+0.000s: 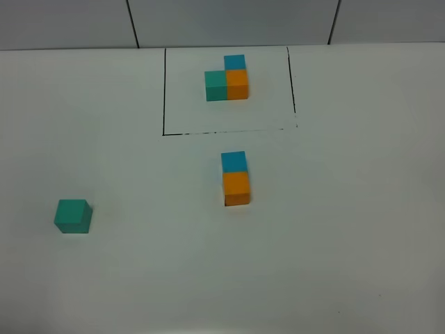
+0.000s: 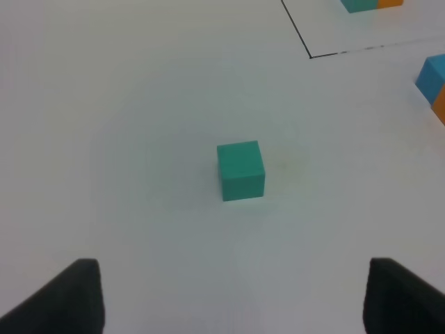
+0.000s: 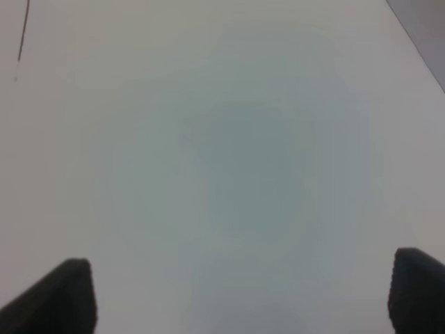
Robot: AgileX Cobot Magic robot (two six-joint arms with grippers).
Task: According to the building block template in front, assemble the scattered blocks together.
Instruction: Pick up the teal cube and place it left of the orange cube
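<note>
The template [image 1: 227,78] is an L of teal, orange and blue cubes inside a black drawn rectangle at the back middle; a corner of it shows in the left wrist view [image 2: 361,5]. A loose blue cube [image 1: 233,161] touches a loose orange cube [image 1: 237,188] in the middle; both show at the edge of the left wrist view [image 2: 434,78]. A loose teal cube [image 1: 73,216] sits alone at the left. My left gripper [image 2: 233,299] is open above the table, short of the teal cube [image 2: 240,170]. My right gripper [image 3: 240,299] is open over bare table. Neither gripper shows in the exterior view.
The white table [image 1: 348,229] bears the black rectangle outline [image 1: 164,97]. Its line shows in the left wrist view [image 2: 297,31] and the right wrist view [image 3: 23,31]. A grey wall with dark seams [image 1: 132,24] runs behind the table.
</note>
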